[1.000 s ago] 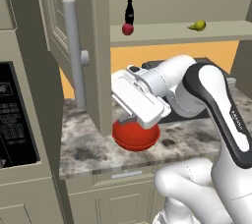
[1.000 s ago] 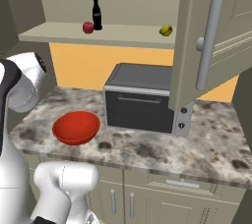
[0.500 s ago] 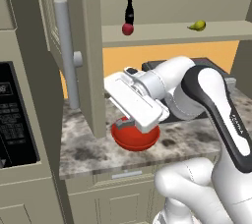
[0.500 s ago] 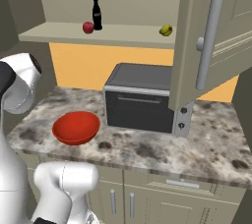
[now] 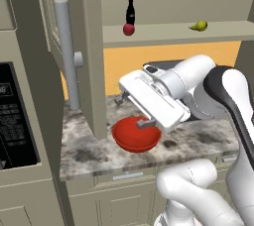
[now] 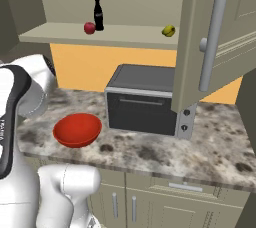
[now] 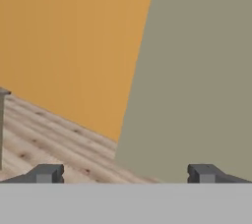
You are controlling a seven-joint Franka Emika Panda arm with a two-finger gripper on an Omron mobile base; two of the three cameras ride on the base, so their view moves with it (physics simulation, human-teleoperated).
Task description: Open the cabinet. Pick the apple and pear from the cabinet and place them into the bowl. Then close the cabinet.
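Cabinet [image 6: 210,37] doors open, pincer [image 7: 125,174] released.
Glossy red bowl [image 5: 136,134] on speckled stone bench [image 6: 210,147]; round apple [image 5: 128,29] at shelf's 9 o'clock, pear [image 5: 199,25] at 3.

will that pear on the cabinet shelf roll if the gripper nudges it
Probably: the pear looks rounded and lies loose on the flat shelf. Its narrowed neck would likely make it curve, not roll straight. It looks rigid and smooth, so open fingers may slip off it.

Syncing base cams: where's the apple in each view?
Left base view: apple at upper centre, on the open cabinet shelf, touching the front of the dark bottle.
Right base view: apple at upper left, just left of the bottle.
Hand view: not in it.
Shared landmark: the bottle.
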